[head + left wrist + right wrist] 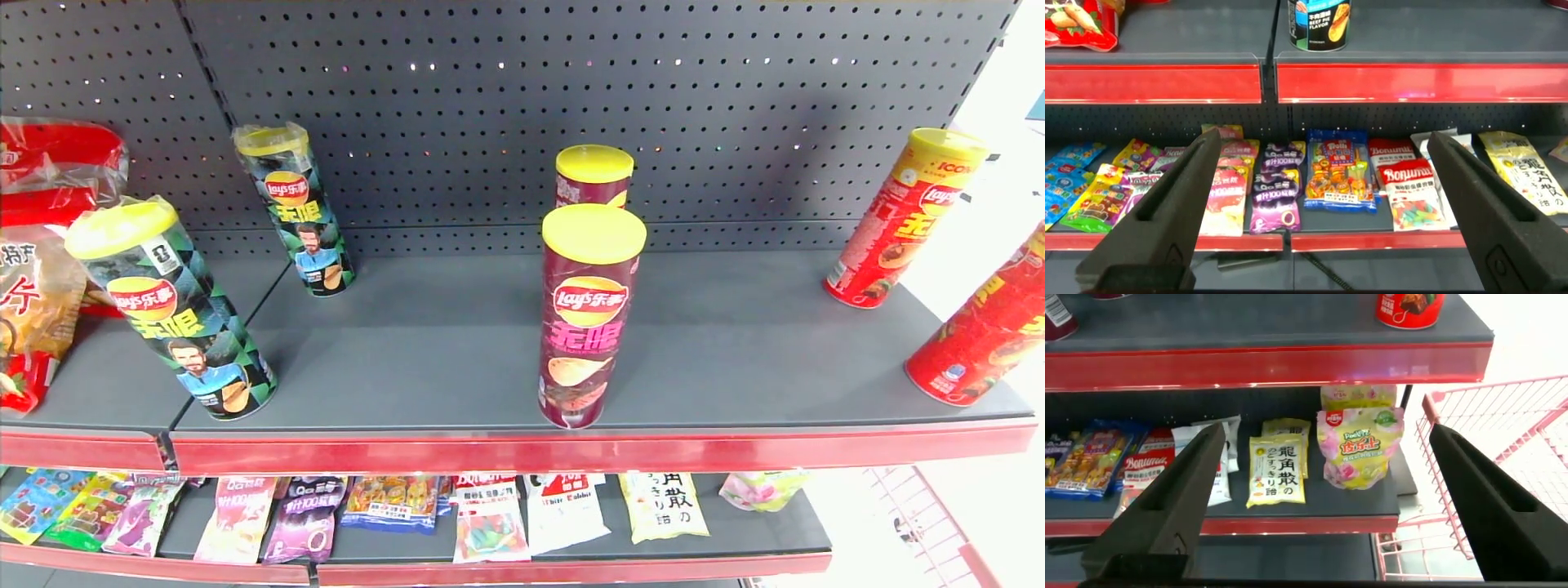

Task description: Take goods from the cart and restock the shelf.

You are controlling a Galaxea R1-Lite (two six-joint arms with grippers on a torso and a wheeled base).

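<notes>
The grey upper shelf [457,343] carries chip cans: two green-black ones [175,314] on the left, two maroon ones [588,314] in the middle, and two red ones [898,220] on the right. The pink wire cart [1490,449] stands beside the shelf's right end, also seen low in the head view as the cart [922,523]. My left gripper [1324,139] is open and holds nothing, facing the lower shelf's snack packets [1339,171]. My right gripper [1328,430] is open too, facing a yellow packet [1278,469] and a pink-green bag [1360,445].
Red and orange snack bags [41,245] fill the upper shelf's far left. A red price rail [571,449] runs along the shelf front. Bare shelf lies between the can groups. The lower shelf [735,531] holds several flat packets.
</notes>
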